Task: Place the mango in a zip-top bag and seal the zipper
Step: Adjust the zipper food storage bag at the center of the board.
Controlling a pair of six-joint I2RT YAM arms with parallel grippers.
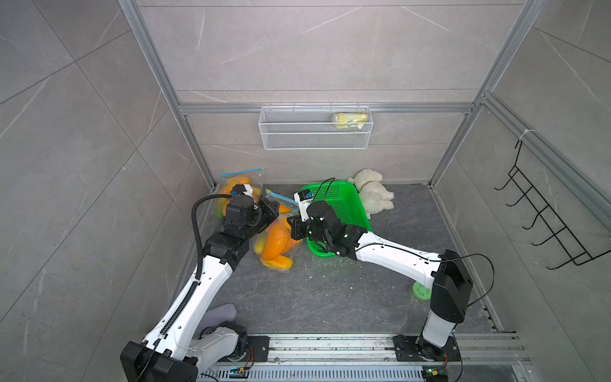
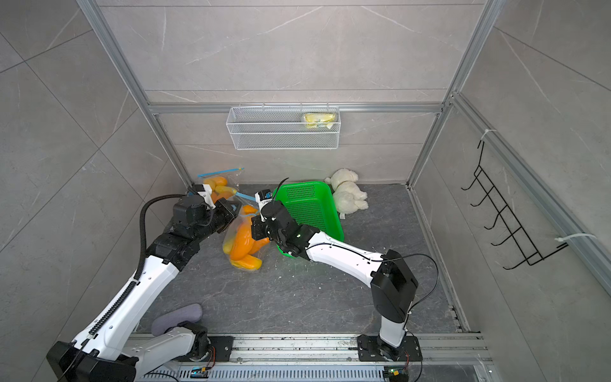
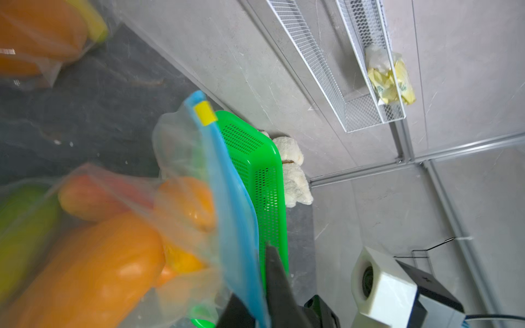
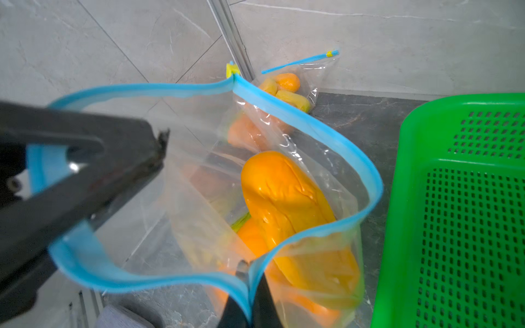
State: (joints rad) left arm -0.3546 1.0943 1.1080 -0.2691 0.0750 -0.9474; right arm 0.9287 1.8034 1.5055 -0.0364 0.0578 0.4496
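Open bag (image 4: 312,119) holds orange mangoes (image 4: 284,193); right gripper (image 4: 247,268) and left gripper (image 4: 157,143) each pinch its blue rim. Fruit in a second bag (image 4: 301,79) is partly hidden.

Both arms pair glossy white shells, dotted with small dark holes, with black joint housings. The left arm (image 1: 208,284) carries a black ribbed cable chain (image 1: 180,307) ending in a corrugated hose; the right arm (image 1: 393,254) trails a thin black cable (image 1: 493,273). The left hand (image 4: 159,139) and right hand (image 4: 249,272) have matte black fingers, and a white boxy camera housing (image 3: 380,281) sits at the wrist.
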